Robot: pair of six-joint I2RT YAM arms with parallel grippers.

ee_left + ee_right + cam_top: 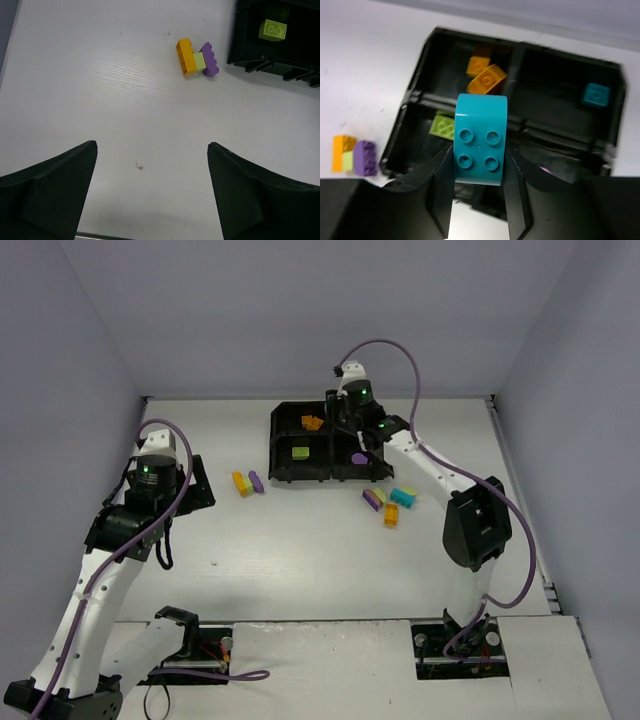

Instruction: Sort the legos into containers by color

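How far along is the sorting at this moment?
Done: orange bricks, a yellow-green brick, a small teal brick and a purple piece lie in separate compartments of the black tray. In hand: the right pincer grips a teal four-stud block above the tray. Remaining: a three-brick cluster left of the tray and five bricks, some joined together, by its near right corner. The left pincer hangs open, empty.
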